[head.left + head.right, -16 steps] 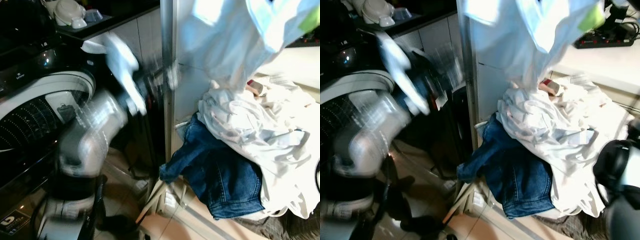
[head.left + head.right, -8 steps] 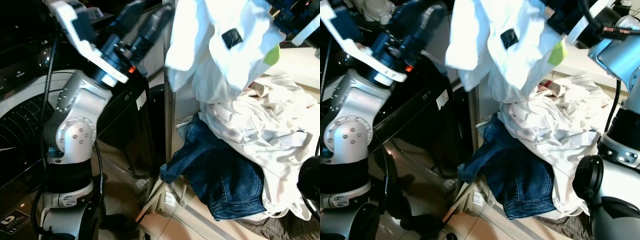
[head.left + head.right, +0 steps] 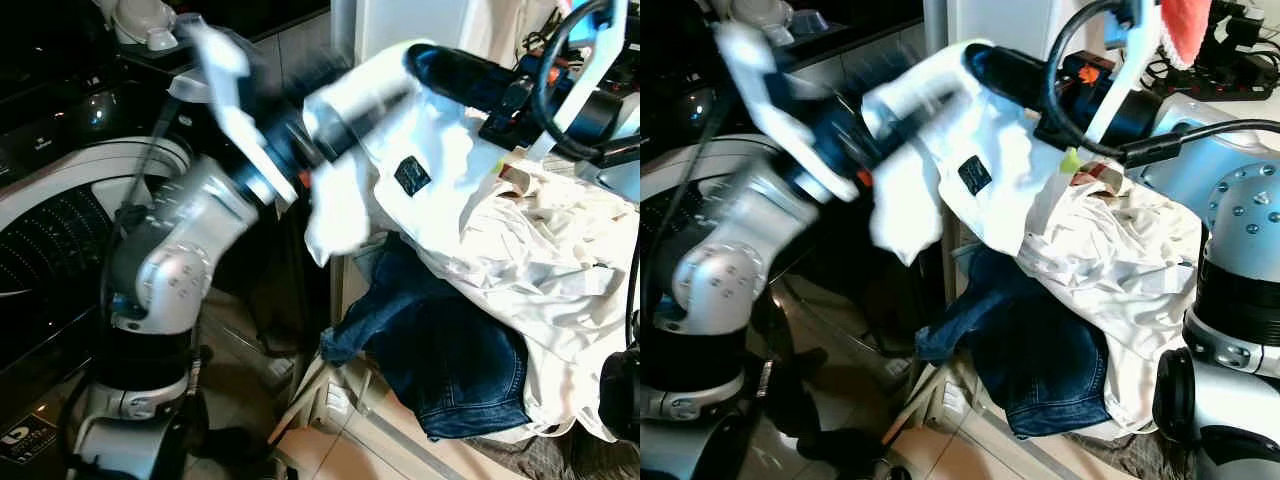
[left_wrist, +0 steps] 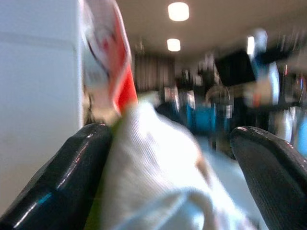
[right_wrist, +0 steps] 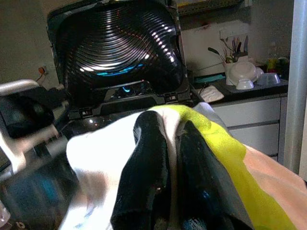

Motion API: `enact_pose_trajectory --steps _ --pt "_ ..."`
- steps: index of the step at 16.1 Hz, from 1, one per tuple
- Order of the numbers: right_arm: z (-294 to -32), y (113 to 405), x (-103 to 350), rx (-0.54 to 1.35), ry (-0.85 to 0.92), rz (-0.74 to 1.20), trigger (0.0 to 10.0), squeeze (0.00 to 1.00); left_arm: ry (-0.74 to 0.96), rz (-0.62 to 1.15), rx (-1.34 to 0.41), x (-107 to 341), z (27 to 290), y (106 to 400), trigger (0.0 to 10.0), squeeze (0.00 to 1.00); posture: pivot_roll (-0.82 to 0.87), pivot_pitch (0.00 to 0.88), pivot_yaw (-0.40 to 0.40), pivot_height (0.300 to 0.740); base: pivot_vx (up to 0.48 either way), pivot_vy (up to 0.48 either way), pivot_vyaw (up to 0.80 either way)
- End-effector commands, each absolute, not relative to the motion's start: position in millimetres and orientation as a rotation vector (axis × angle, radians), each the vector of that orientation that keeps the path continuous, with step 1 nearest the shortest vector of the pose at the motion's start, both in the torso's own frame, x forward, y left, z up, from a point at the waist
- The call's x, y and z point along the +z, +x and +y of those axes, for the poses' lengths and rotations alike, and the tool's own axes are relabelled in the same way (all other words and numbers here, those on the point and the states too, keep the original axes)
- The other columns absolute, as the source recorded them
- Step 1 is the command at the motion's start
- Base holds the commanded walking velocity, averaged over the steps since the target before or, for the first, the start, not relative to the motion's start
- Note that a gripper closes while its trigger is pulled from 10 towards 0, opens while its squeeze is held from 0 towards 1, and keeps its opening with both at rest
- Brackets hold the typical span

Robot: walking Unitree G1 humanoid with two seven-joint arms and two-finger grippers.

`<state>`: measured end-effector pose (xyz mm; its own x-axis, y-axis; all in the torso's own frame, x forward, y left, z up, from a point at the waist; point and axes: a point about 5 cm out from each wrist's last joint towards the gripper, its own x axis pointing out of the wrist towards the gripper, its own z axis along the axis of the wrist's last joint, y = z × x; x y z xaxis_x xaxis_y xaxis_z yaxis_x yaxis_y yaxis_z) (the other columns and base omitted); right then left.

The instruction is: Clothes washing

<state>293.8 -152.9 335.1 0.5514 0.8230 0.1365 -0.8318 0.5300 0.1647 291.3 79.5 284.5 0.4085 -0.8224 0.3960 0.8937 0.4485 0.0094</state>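
Tiled floor (image 3: 330, 450), heaped white laundry (image 3: 560, 290), blue jeans (image 3: 450, 360) beneath

White shirt (image 3: 430, 190) with seemingly yellow-green lining, blue jeans (image 3: 450, 360), black fingers (image 5: 158, 177)

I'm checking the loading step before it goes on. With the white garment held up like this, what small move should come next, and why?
Probably close the left gripper on the white garment. The right gripper is pinched shut on the cloth, and the left gripper has fabric between its spread fingers, so the left one does not have a firm hold yet.
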Motion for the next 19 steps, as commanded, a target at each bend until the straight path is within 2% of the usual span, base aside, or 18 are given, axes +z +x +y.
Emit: enact_pose_trajectory --steps 1,3,5,6,7,8,19 --pt "-147 288 336 1.027 0.191 -0.052 0.0 0.0 -0.172 -0.32 -1.095 276 76 292 10.0 0.0 -0.02 0.0 0.07 0.74 0.0 0.0 0.0" --pt "-145 286 335 1.04 0.183 -0.054 0.0 0.0 -0.117 -0.255 -1.046 266 73 298 10.0 0.0 -0.02 0.0 0.07 0.74 0.0 0.0 0.0" --pt "-144 285 336 1.043 0.182 -0.059 0.0 0.0 -0.096 -0.275 -0.97 265 76 305 10.0 0.0 -0.02 0.0 0.071 0.74 0.0 0.0 0.0" --pt "-144 285 336 1.044 0.182 -0.06 0.0 0.0 -0.113 -0.302 -0.96 267 78 306 8.0 0.0 -0.02 0.0 0.071 0.74 0.0 0.0 0.0" --pt "-144 285 336 1.043 0.181 -0.06 0.0 0.0 -0.148 -0.32 -0.961 270 80 306 1.2 0.0 -0.02 0.0 0.069 0.74 0.0 0.0 0.0" --pt "-144 285 336 1.044 0.181 -0.06 0.0 0.0 -0.17 -0.334 -0.969 273 81 305 0.0 0.0 -0.02 0.0 0.068 0.74 0.0 0.0 0.0" --pt "-142 284 334 1.049 0.182 -0.059 0.0 0.0 -0.184 -0.358 -0.977 271 81 303 0.0 0.0 -0.02 0.0 0.072 0.74 0.0 0.0 0.0"
